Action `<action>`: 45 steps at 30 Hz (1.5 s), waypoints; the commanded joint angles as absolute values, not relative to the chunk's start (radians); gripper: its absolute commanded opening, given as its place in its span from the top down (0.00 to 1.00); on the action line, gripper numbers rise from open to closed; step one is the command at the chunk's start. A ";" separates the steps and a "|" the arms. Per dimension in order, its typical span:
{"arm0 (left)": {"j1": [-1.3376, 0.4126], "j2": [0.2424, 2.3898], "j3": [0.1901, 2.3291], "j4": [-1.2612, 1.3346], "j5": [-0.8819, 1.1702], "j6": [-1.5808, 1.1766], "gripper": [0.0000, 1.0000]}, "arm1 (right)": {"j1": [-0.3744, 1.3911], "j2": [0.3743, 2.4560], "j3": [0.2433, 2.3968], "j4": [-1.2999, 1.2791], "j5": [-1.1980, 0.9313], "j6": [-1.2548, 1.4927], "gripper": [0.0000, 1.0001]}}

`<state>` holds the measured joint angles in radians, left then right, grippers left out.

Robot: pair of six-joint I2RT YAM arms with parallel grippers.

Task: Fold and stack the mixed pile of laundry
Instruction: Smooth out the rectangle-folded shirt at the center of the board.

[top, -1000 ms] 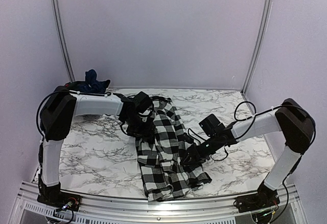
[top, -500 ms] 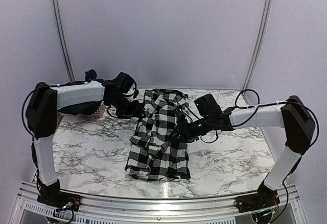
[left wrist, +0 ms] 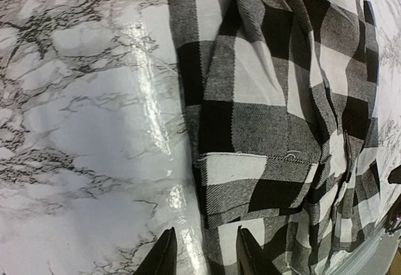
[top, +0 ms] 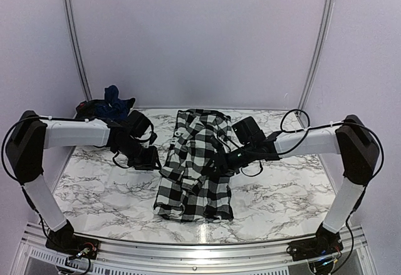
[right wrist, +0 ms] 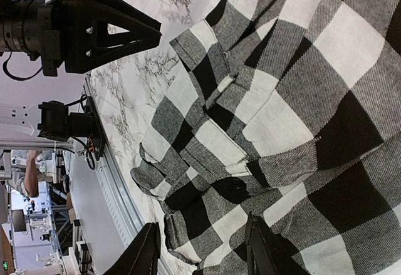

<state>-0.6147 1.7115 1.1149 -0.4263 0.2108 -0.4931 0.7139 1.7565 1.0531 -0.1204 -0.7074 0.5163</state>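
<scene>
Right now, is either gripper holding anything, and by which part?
Left gripper holds nothing, jaws apart beside the checked shirt. Right gripper hovers open above the middle of the shirt, holding nothing.

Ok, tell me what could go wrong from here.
1. The left end effector straddles the edge of the shirt, half over bare table; closing may pinch only one layer.
2. The shirt lies bunched, so folding now could trap creases.
</scene>
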 commanded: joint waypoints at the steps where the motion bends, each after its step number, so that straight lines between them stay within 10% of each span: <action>1: -0.646 1.759 1.162 -0.377 0.230 -0.447 0.66 | 0.721 1.761 1.067 -0.149 -0.697 0.517 0.58; 23: -0.822 1.968 1.295 -0.416 0.205 -0.399 0.72 | 0.692 1.769 0.854 -0.106 -0.685 0.567 0.58; 45: -0.914 1.921 1.358 -0.538 -0.049 0.178 0.48 | 0.594 1.594 0.856 -0.226 -0.698 0.552 0.57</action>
<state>-0.9051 1.9457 1.3441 -0.5327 -0.0090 0.0608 0.6323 1.6131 0.9031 -0.1894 -0.7136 0.5495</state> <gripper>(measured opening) 0.516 0.431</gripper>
